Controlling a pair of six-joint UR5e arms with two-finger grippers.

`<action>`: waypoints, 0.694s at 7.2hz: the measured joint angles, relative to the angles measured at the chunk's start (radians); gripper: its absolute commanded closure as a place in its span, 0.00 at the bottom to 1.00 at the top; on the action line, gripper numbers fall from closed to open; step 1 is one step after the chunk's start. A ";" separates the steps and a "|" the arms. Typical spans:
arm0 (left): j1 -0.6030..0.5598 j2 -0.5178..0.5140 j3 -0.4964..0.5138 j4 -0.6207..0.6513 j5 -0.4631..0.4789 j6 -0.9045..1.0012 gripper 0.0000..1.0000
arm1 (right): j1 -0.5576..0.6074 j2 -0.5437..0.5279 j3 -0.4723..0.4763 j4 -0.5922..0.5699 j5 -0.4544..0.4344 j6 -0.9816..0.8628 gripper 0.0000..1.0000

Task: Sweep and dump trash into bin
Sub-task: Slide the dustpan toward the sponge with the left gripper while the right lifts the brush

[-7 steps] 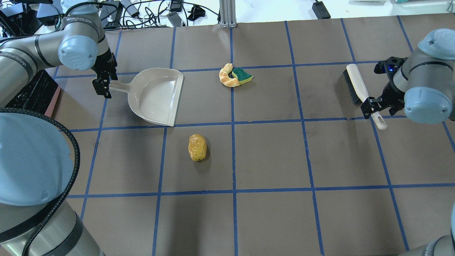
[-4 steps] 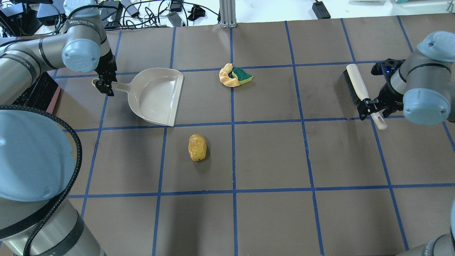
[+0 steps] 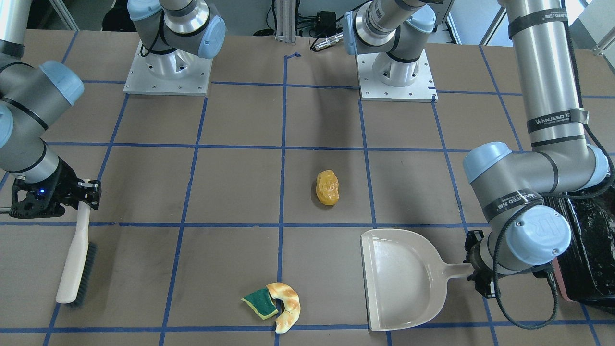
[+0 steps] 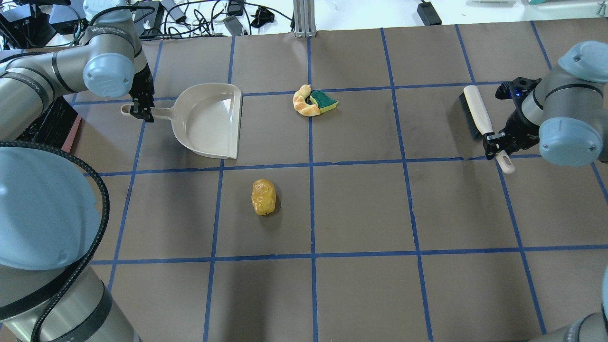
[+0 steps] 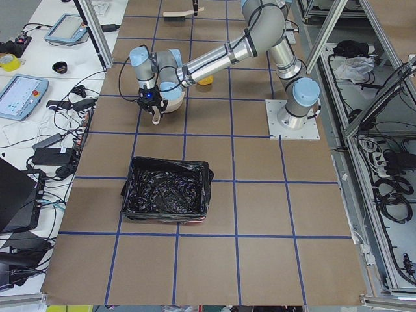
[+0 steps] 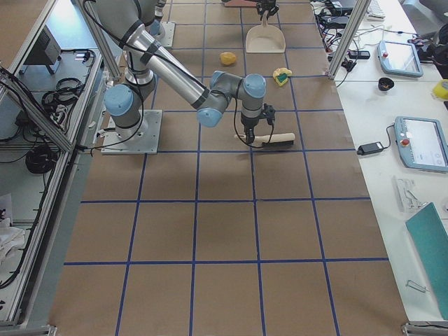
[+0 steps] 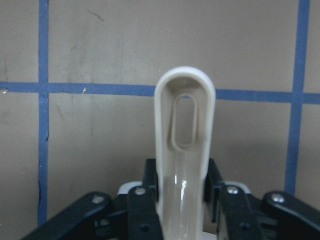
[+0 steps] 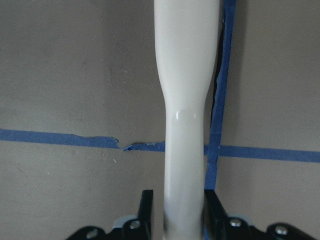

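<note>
The trash lies on the brown table: a yellow potato-like lump (image 4: 263, 197) (image 3: 327, 187), and farther out a croissant-like piece (image 4: 302, 101) (image 3: 288, 300) touching a green-and-yellow sponge wedge (image 4: 325, 101) (image 3: 258, 302). My left gripper (image 4: 142, 110) (image 7: 182, 185) is shut on the handle of the cream dustpan (image 4: 209, 121) (image 3: 401, 278). The pan's mouth faces the trash. At the table's other side my right gripper (image 4: 494, 142) (image 8: 184, 210) is closing on the handle of the cream brush (image 4: 477, 114) (image 3: 77, 262), whose bristles rest on the table. The bin (image 5: 168, 195) (image 3: 588, 240), lined with black plastic, stands beyond my left arm.
Blue tape lines grid the table top (image 4: 361, 209). Cables and power bricks (image 4: 228, 16) lie past the far edge. Tablets and small devices (image 5: 26, 97) sit on a white side bench, and both arm bases (image 3: 166, 72) are bolted down at the robot's end.
My left gripper closed on the dustpan handle, and the pan shifted slightly toward the far edge and turned a little. My right gripper settled onto the brush handle; the brush has barely moved.
</note>
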 measured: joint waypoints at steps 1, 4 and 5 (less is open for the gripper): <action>-0.003 -0.001 0.003 0.010 0.013 -0.016 1.00 | 0.000 0.000 0.002 -0.001 -0.005 -0.001 0.80; -0.052 -0.008 0.039 -0.004 0.031 -0.096 1.00 | 0.000 -0.003 0.002 0.001 -0.026 0.002 1.00; -0.080 -0.019 0.059 -0.020 0.031 -0.132 1.00 | 0.000 -0.007 0.001 0.003 -0.035 0.004 1.00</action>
